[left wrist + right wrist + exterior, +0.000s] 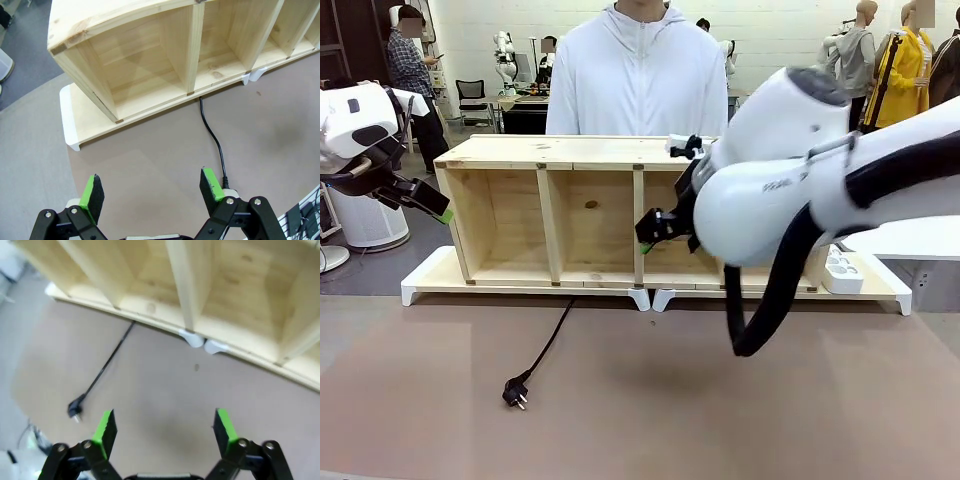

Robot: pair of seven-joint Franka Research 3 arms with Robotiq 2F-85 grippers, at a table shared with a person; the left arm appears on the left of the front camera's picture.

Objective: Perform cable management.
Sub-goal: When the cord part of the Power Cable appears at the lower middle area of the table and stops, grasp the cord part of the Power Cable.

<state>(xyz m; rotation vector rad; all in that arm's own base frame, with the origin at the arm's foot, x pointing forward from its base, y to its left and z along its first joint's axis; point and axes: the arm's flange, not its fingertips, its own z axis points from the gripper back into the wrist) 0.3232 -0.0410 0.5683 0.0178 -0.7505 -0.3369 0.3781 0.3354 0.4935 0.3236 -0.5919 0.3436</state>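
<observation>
The cable (548, 344) is a thin black cord lying on the brown table, running from under the wooden shelf's front down to a small black plug (515, 393). The right wrist view shows the cable (105, 363) and plug (75, 410) left of and beyond my right gripper (166, 432), which hangs open and empty above the table. In the front view my right gripper (648, 232) is in front of the shelf's third bay. My left gripper (152, 192) is open and empty, high at the left (425, 205); the cable (212, 137) passes behind its right finger.
A long wooden shelf (545, 150) with several open bays lies on white bases (425, 280) across the table's far half. A person in a white hoodie (638, 75) stands behind it. A white power strip (842, 270) sits at the shelf's right end. My right arm's black hose (770, 300) hangs low.
</observation>
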